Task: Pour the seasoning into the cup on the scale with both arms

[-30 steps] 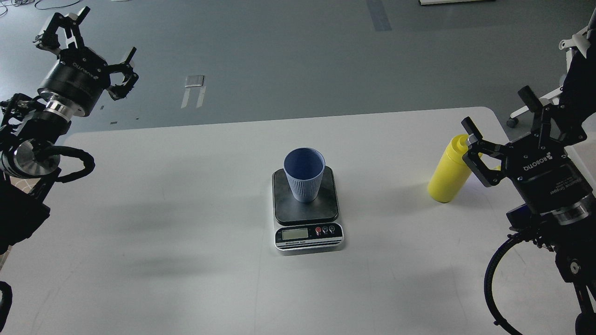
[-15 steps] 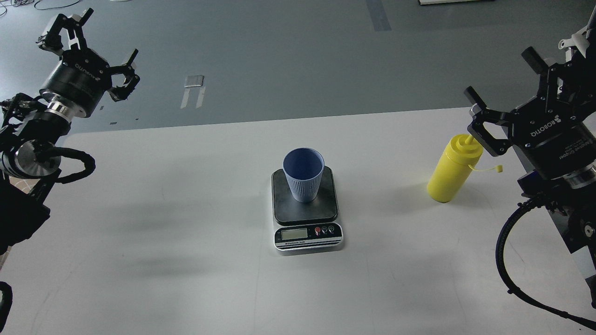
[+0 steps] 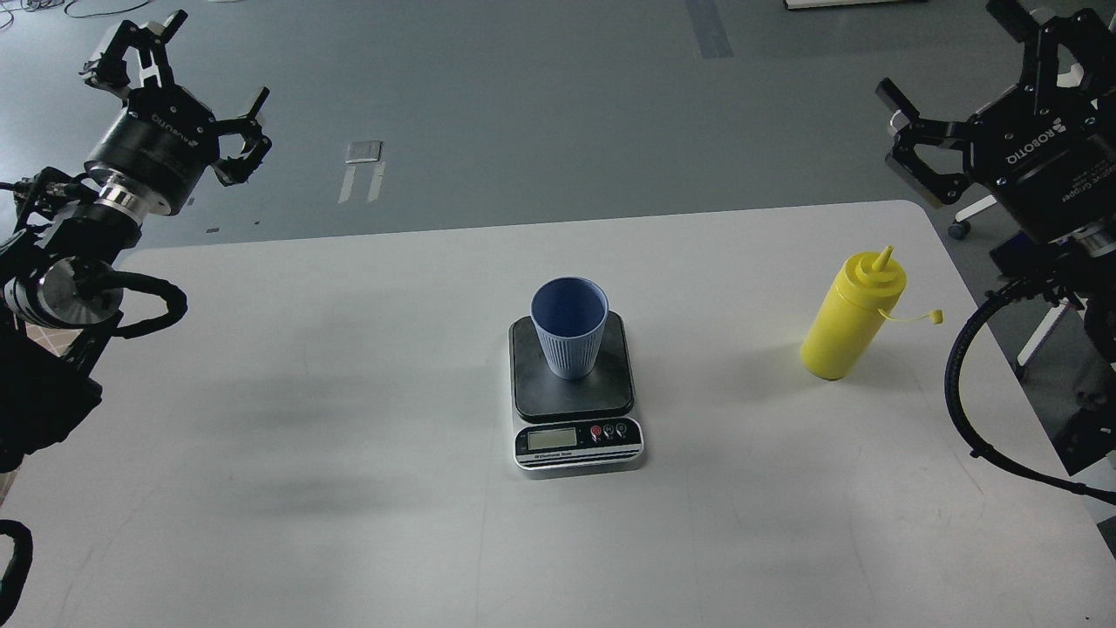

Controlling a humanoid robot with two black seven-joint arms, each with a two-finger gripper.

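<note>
The light blue ribbed cup [image 3: 569, 326] stands upright on the dark platform of the small digital scale [image 3: 575, 397] at the table's middle. The yellow squeeze bottle [image 3: 850, 318] stands upright at the right, nozzle up, its small cap hanging out on a thin tether to the right. My right gripper [image 3: 946, 48] is open and empty, high above and beyond the bottle, apart from it. My left gripper [image 3: 214, 65] is open and empty at the far left, beyond the table's back edge.
The white table [image 3: 349, 453] has rounded back corners. Grey floor lies beyond it. A wheeled white stand [image 3: 976, 218] shows at the right past the table's edge. Black cable loops hang from both arms near the table's side edges.
My right gripper has risen up and away from the yellow bottle, leaving it standing with its nozzle and tethered cap in full view. My left gripper has shifted slightly right.
</note>
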